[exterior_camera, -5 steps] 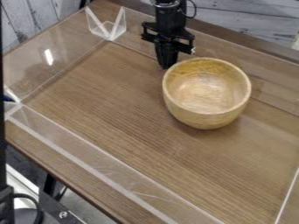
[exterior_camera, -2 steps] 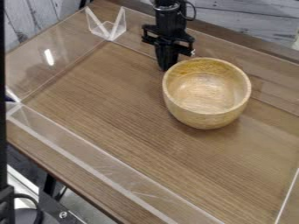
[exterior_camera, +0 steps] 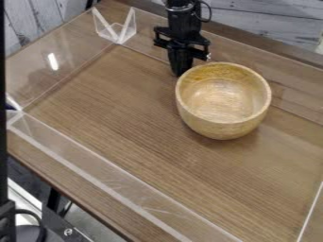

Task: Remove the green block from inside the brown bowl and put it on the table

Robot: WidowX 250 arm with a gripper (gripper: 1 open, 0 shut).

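The brown bowl is a round light wooden bowl standing right of centre on the table. Its inside looks bare, with only wood grain showing. The green block is not in view anywhere. My black gripper points straight down just behind the bowl's far left rim, with its tips low over the tabletop. Its fingers are pressed together into one narrow dark tip, and I see nothing between them.
Low clear acrylic walls run around the tabletop. A clear folded acrylic piece stands at the far left corner. Bare wood stretches left of and in front of the bowl.
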